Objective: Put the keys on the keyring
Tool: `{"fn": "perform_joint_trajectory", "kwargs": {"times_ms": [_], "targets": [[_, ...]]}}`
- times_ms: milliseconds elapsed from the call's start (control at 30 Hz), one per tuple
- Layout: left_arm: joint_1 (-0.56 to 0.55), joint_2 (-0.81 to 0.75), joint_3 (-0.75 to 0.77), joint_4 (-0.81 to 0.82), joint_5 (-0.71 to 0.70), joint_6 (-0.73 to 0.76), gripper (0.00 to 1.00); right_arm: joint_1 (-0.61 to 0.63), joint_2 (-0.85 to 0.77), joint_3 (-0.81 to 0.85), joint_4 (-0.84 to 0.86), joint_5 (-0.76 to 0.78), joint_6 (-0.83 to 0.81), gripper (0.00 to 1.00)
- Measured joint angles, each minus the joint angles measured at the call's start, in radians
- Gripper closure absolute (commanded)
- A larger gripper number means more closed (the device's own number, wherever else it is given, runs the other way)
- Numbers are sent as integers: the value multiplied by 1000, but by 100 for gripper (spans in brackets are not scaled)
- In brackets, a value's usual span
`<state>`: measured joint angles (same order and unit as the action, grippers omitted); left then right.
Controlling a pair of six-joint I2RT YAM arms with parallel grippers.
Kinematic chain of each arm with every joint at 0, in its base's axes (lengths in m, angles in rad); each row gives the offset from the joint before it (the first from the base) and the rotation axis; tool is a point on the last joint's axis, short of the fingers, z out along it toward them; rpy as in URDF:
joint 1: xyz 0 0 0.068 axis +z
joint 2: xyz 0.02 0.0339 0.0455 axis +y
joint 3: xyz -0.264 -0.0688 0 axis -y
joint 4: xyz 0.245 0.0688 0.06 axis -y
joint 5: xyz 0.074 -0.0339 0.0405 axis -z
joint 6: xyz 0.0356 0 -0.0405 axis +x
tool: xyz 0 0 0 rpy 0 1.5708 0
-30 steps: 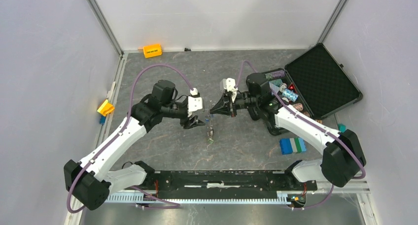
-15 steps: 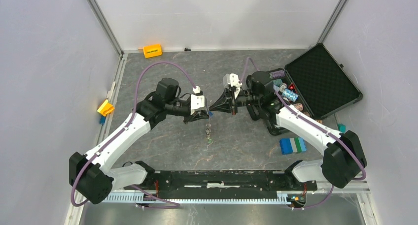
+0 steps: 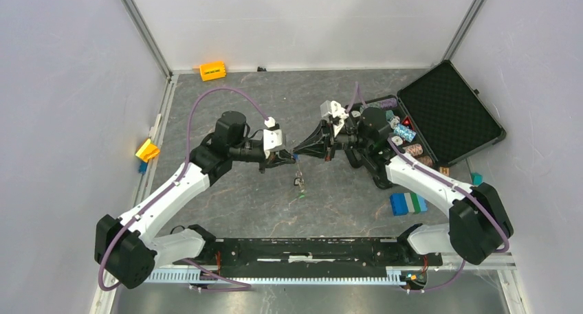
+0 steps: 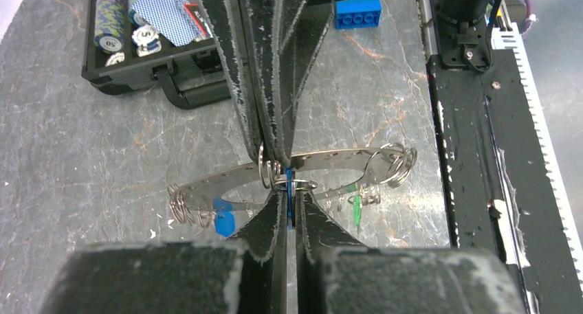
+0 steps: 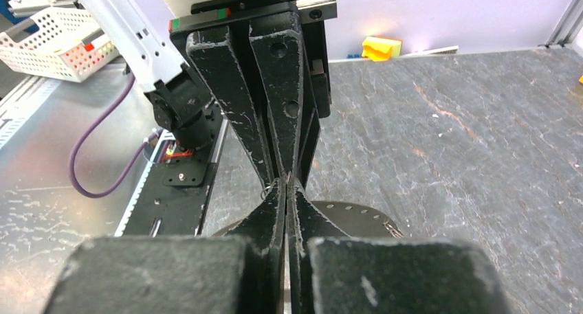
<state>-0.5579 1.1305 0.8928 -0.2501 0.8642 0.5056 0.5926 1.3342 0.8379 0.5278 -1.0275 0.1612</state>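
The keyring (image 4: pixel 330 159) is a flat silvery ring with small holes, held level above the table. My right gripper (image 4: pixel 273 156) comes in from the right and is shut on its rim, as the right wrist view also shows (image 5: pixel 287 185). My left gripper (image 4: pixel 290 194) meets it tip to tip and is shut on a key with a blue tag (image 4: pixel 290 183) at the ring's edge. More keys hang from the ring: one with a blue tag (image 4: pixel 223 218), one with a green tag (image 4: pixel 357 209). From above, the two grippers touch at mid-table (image 3: pixel 294 152).
An open black case (image 3: pixel 447 115) with striped chips lies at the right. A blue, green and white brick (image 3: pixel 408 203) sits near the right arm. An orange brick (image 3: pixel 212 71) lies by the back wall, a yellow block (image 3: pixel 147 150) at the left edge.
My left gripper has moved right to the right gripper's tips and closed on the blue-tagged key. The right gripper has risen slightly, and the hanging keys moved with it.
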Motion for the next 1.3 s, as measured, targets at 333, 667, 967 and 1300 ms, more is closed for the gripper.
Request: {"fn": "perform_joint_trajectory", "kwargs": {"times_ms": [333, 667, 967, 1300], "targets": [[-6, 14, 2, 50, 2, -42, 98, -6, 21, -62, 256, -2, 192, 100], [-18, 56, 17, 61, 20, -49, 94, -7, 43, -108, 396, 0, 283, 100], [-20, 66, 25, 38, 46, -43, 62, -7, 49, -116, 443, -1, 301, 100], [-21, 10, 78, -142, -27, 90, 45, -6, 49, -116, 330, 0, 199, 100]]}}
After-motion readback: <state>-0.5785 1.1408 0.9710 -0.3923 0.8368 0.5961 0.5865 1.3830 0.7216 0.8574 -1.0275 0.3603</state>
